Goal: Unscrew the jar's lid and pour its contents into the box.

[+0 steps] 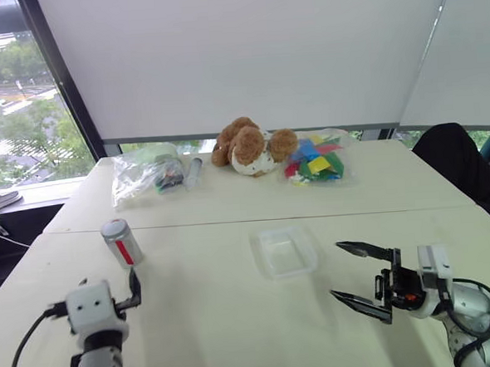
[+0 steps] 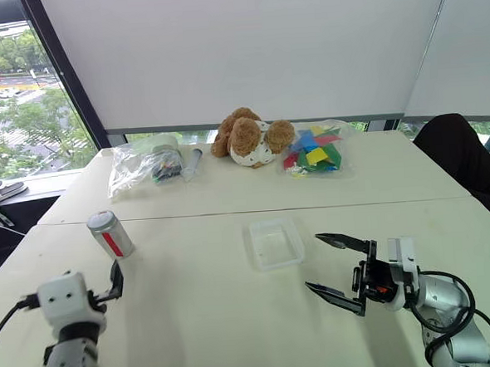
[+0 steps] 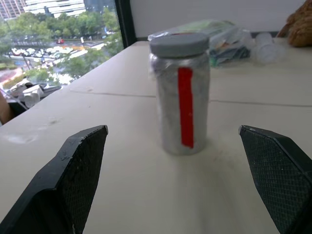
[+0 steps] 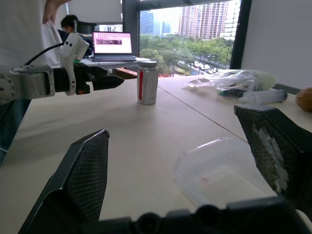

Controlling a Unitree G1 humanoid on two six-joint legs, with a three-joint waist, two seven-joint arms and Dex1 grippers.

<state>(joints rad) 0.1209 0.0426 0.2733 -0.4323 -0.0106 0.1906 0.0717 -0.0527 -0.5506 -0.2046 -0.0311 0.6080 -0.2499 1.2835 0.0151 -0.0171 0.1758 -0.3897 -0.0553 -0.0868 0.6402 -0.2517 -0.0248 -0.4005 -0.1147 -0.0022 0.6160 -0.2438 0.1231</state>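
Your left gripper (image 1: pixel 133 292) hangs spread to its full width with nothing in it, just short of the jar (image 1: pixel 122 242), which stands upright near the table's (image 1: pixel 203 319) left edge with the lid (image 1: pixel 114 227) on; your right gripper (image 1: pixel 356 276) is equally wide and empty above the front right part of the table, just beside the box (image 1: pixel 283 251), which lies near the middle. From the right eye the jar (image 2: pixel 110 233) looks slim and light, so you could knock it over if one finger arrives before the other. Through the left wrist camera the jar (image 3: pixel 181 95) sits between the two fingers (image 3: pixel 73 180) but ahead of them and slightly off centre; close too early and you would pinch air or push it toward the edge. Clamp high and you would trap the lid (image 3: pixel 179 44), leaving your other hand nothing to turn. Through the right wrist camera the box (image 4: pixel 224 173) lies close below the open fingers (image 4: pixel 83 180); it looks thin and light, so a low sweep could shove it away, and a weak hold while twisting could let the jar (image 4: pixel 147 83) spin or spill beside it.
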